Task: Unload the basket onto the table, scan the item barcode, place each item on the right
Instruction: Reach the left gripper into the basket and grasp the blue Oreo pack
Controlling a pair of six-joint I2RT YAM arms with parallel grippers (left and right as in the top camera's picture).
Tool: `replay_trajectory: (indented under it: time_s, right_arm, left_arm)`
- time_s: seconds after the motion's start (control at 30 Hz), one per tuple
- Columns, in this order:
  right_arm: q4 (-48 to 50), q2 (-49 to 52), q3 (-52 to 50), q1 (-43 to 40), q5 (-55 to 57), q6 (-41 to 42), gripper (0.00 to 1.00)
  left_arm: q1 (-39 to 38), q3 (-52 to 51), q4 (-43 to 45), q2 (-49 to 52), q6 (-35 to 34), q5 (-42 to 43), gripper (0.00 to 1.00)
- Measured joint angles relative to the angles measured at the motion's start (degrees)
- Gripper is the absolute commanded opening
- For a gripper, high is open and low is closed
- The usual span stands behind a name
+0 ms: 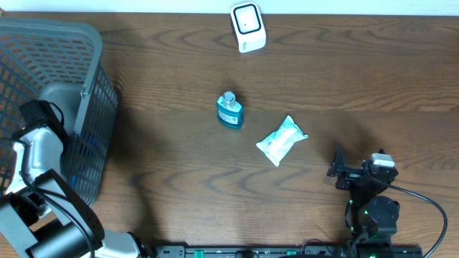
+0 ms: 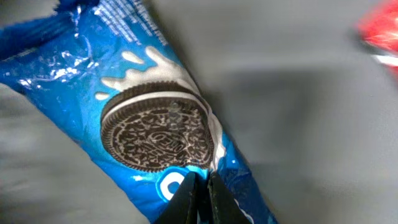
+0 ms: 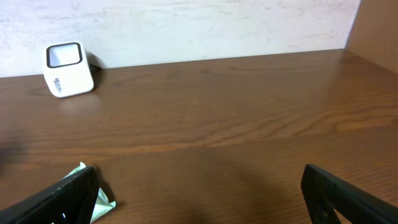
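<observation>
A white "O" stands on the blue cookie packet.

Table, seen from overhead:
- basket at far left
- scanner at back edge, right of centre
- bottle mid-table, in front of scanner, well apart from it
- pouch near bottle, to its right and closer to front
- right gripper front right, beyond pouch, apart from it

Left gripper down in basket, tips on cookie packet lying slantwise
</observation>
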Motion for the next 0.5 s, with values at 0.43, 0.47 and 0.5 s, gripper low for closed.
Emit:
replay_trajectory:
  time_s: [0.43,0.47,0.5]
  right_arm:
    - [0.0,0.0,0.0,0.0,0.0,0.0,0.99]
    - [0.0,0.0,0.0,0.0,0.0,0.0,0.99]
    - [0.0,0.0,0.0,0.0,0.0,0.0,0.99]
  left_arm:
    - [0.3,1.8,6.5,0.0,12.9,5.0,0.98]
    - [0.3,1.8,6.1,0.0,13.1,5.3,0.98]
    - [0.4,1.8,5.7,0.0,13.4,5.7,0.98]
